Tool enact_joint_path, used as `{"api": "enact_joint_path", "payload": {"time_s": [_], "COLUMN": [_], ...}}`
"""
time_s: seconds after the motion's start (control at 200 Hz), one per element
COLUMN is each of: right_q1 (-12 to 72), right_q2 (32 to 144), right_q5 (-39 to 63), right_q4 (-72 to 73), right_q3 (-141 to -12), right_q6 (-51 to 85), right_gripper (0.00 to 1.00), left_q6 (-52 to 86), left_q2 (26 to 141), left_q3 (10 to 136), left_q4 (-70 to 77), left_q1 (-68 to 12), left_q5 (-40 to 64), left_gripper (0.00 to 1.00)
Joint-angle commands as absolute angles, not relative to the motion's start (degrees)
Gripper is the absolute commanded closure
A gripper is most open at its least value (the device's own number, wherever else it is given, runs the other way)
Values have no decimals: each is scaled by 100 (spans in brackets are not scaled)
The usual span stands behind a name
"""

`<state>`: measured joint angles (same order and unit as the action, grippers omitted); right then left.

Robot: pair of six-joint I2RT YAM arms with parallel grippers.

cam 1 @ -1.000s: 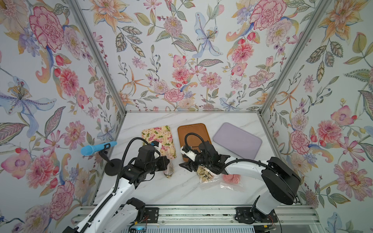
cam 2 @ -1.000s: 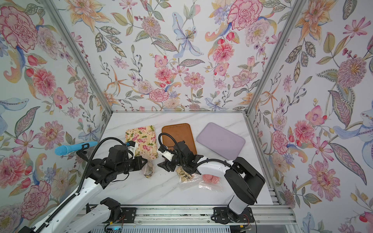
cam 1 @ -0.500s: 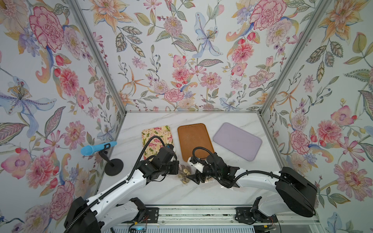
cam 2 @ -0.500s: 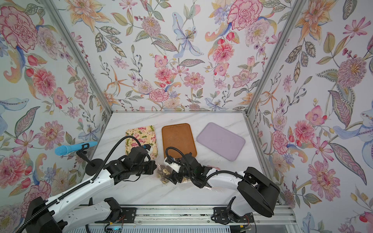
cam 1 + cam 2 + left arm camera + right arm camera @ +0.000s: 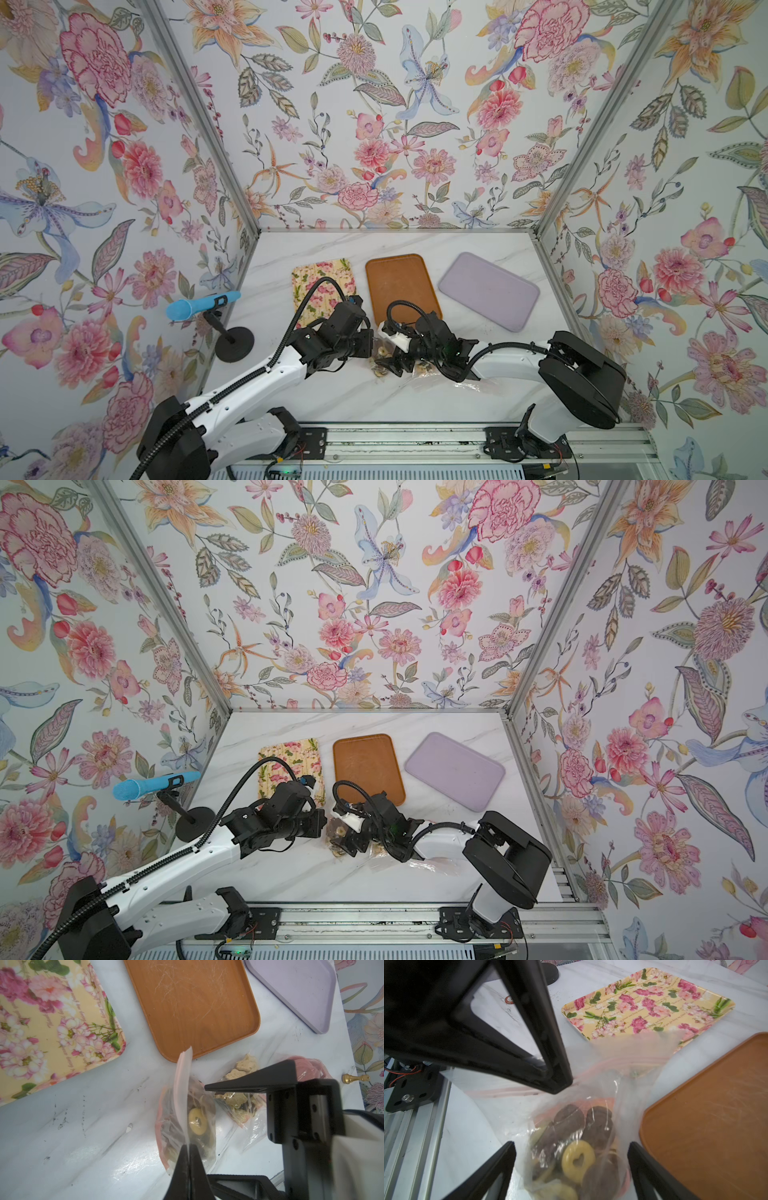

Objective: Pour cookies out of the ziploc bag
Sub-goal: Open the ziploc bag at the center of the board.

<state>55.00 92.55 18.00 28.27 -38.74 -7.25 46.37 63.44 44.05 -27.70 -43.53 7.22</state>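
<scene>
Front table (image 5: 353, 399): bare strip along the rail, passable.
Mid table: floral tray (image 5: 316, 286), brown tray (image 5: 401, 282) and lilac tray (image 5: 488, 291) in a row, narrow gaps between.
Left edge: black stand (image 5: 235, 347).
Centre: left pincer (image 5: 188, 1147) and right pincer (image 5: 571, 1144) crowd the ziploc bag (image 5: 581, 1126).

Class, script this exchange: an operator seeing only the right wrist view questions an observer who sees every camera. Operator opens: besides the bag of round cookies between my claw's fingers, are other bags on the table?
Observer: Yes, a bag of beige star cookies lies beside the bag of round cookies.
Operator: Any third bag?
Observer: A bag of pink cookies lies past that one, partly hidden behind your right claw.
Operator: Any tray besides the floral tray and the brown tray?
Observer: A lilac tray, on the brown tray's far side from the floral tray.
</scene>
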Motion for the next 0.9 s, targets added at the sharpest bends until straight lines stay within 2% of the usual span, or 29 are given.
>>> {"api": "enact_joint_path", "payload": {"time_s": [0.0,0.33,0.521,0.656,0.766,0.896], "right_q1": [5497,5500,5495,5501,5502,5500], "right_q2": [9404,9605,9733,9765,9740,9721], "right_q5": [2082,2276,2325,2321,2306,2259], "right_q4": [3122,2914,2769,2748,2756,2761], "right_q3": [-4096,-4346,-4460,-4509,-4518,-4509], "right_q6": [-862,-860,-870,-870,-884,-888], "right_gripper": [13,29,47,54,65,68], "left_q6": [4724,4737,4754,4764,4774,4789], "left_q2": [6302,6381,6411,6407,6407,6429], "left_q3": [4548,4526,4518,4509,4500,4491], "left_q4": [-2663,-2593,-2553,-2550,-2549,-2540], "left_q1": [-4429,-4439,-4438,-4447,-4449,-4456], "left_q5": [642,659,650,651,642,642], "left_gripper": [100,100,100,100,100,100]}}
